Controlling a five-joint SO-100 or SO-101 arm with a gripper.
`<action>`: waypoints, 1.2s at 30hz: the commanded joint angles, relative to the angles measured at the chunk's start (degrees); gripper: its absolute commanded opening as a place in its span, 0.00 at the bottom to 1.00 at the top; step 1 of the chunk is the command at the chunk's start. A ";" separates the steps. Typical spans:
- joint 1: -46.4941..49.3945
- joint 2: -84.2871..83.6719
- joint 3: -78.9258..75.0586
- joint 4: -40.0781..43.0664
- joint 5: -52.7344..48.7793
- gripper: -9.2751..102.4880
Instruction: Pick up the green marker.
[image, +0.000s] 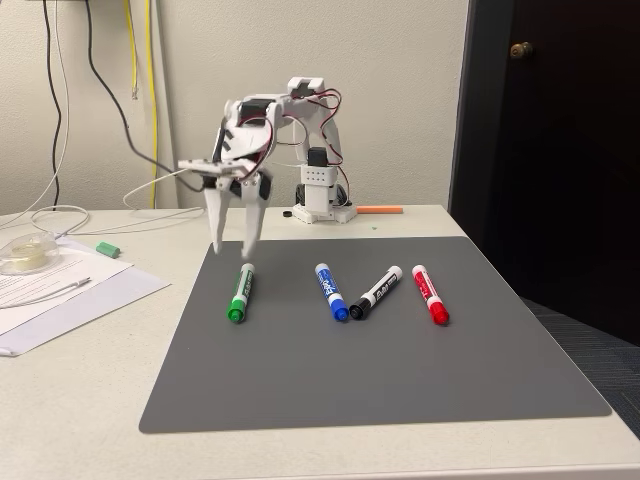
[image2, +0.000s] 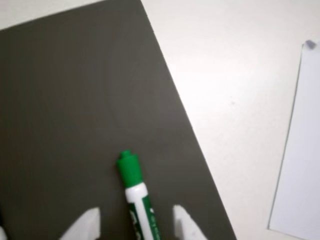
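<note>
Wrist view is showing the tool (image2: 136, 225) hanging spread, its fingertips (image2: 86, 223) straddling the green marker (image2: 137, 200), which is lying on the grey mat (image2: 75, 100) near its edge, untouched.

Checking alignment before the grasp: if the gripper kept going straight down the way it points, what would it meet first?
Probably the green marker: it lies between the open gripper fingertips, on the grey mat.
</note>
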 joint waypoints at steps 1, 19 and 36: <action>-0.26 -1.05 -2.20 2.46 -3.34 0.31; 0.53 -8.88 -2.20 -0.53 -10.90 0.41; 4.22 -10.28 -2.20 -0.35 -16.44 0.42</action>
